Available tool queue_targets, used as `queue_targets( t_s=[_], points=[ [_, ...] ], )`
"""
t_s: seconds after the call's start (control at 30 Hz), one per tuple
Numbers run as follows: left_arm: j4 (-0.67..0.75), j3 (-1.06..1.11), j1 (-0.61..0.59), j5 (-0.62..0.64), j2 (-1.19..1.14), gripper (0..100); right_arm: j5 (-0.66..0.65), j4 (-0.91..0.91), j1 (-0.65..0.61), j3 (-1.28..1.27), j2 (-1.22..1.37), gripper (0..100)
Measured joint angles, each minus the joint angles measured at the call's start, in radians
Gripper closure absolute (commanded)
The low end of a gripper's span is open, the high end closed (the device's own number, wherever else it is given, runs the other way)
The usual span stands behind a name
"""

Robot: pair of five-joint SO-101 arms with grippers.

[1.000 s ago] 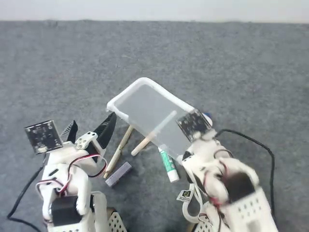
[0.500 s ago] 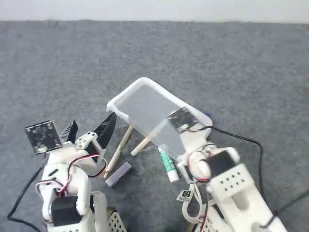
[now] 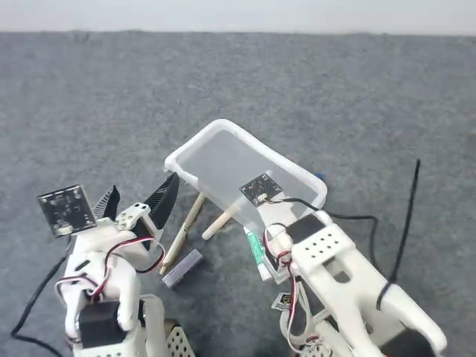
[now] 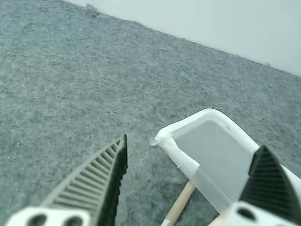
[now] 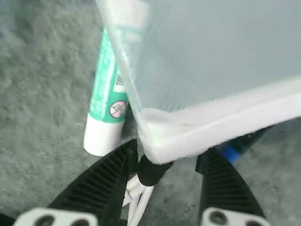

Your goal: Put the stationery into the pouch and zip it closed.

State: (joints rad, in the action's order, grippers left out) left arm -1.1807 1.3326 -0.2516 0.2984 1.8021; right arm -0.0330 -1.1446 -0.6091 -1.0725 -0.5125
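The right gripper (image 5: 169, 151), jaws spread, straddles a corner of the translucent pouch (image 3: 195, 138), the dark zipper pull (image 5: 150, 172) between them. It looks set to open the pouch, which next calls for pinching that pull cleanly. The glue stick (image 5: 106, 101) lies just beside this corner, with pencils (image 3: 186, 223) and eraser (image 3: 182, 268) nearby, near the unclenched left gripper (image 4: 192, 143).

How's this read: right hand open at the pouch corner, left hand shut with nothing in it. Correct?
One thing is off: the left hand is open, not shut. The left wrist view shows its jaws standing wide apart. The rest holds: it has nothing in it, and the right hand is open at the corner of the pouch.
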Motion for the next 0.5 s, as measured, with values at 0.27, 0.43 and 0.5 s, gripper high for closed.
queue_targets(
  t_s=[0.27, 0.43, 0.5],
  points=[
    [0.0, 0.0, 0.0, 0.0, 0.0, 61, -0.012, 0.028, 0.049, 0.0, 0.086, 79.7],
    [0.0, 0.0, 0.0, 0.0, 0.0, 61, -0.025, 0.034, 0.069, 0.002, 0.112, 80.1],
    [0.0, 0.0, 0.0, 0.0, 0.0, 61, -0.026, 0.046, 0.071, 0.002, 0.117, 82.9]
  ],
)
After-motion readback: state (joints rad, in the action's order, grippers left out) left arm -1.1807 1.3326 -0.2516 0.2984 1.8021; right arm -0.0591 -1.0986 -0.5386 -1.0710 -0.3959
